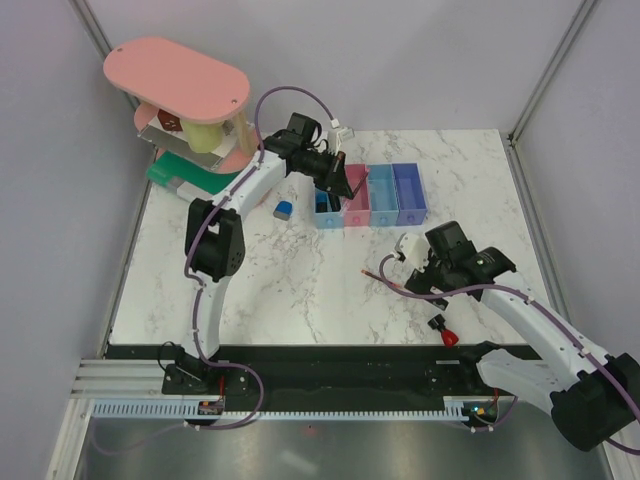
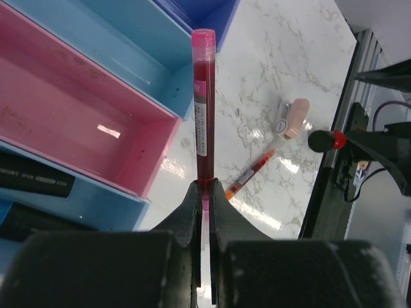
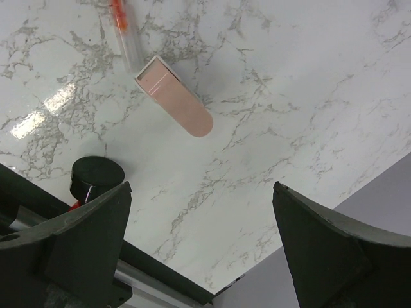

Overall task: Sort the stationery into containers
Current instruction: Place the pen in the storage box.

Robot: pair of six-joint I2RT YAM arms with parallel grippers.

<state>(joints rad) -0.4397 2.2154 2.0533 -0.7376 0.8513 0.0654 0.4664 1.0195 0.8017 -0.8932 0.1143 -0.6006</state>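
Marbled tabletop lies under the pink bin's corner, where the left gripper, clenched on the middle of the pink-red marker, could drop it across the rim and outside, while the right gripper hangs spread wide above the pale pink eraser.

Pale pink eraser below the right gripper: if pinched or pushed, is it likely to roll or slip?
Rolling seems unlikely: the pale pink eraser lies flat on the marble table and looks flat-faced. Its rounded end might squirt from a pinch; the long sides look safer. A push could also nudge the thin red pen lying close to its square end.
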